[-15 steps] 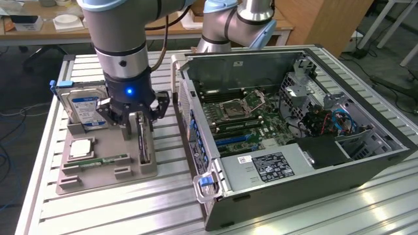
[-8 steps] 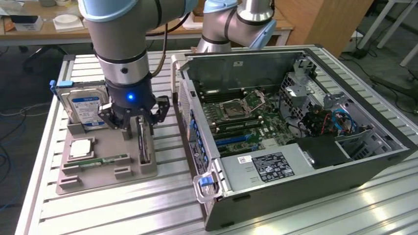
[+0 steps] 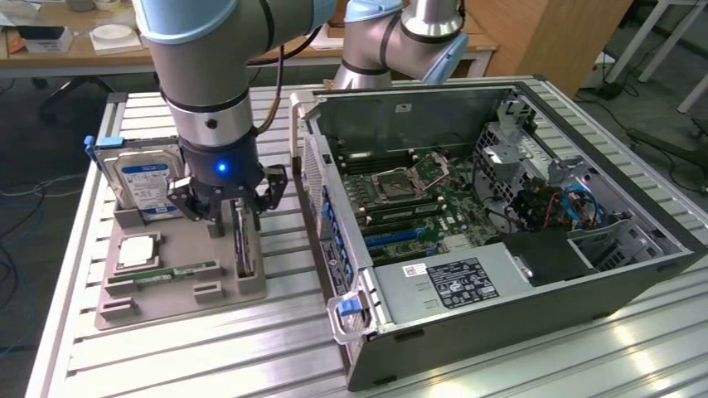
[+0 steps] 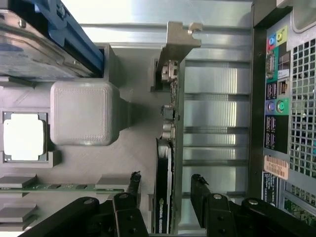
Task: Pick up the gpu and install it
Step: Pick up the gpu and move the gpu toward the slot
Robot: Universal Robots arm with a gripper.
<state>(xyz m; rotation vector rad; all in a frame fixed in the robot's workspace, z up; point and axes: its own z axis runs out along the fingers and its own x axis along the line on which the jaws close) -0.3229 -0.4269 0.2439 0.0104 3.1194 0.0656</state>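
Slatted metal table (image 3: 221,356): you see a grey holder tray (image 3: 155,303) at the exterior view's left and an open computer case (image 3: 531,315) at its right, lying on its side with the motherboard (image 3: 420,199) exposed. In the tray a blue-labelled hard drive (image 3: 144,178) stands upright. A square processor (image 3: 138,249) lies before it, then a memory stick (image 3: 166,272). A wooden desk (image 3: 66,54) stands behind.

We are seeing the gpu (image 4: 168,163) running off the wrist picture's edge between the fingers (image 4: 200,190), its end cut away. In the exterior view the gripper (image 3: 235,217) is covering only part of it, and we are finding the hard drive (image 3: 144,178) label too small to read.
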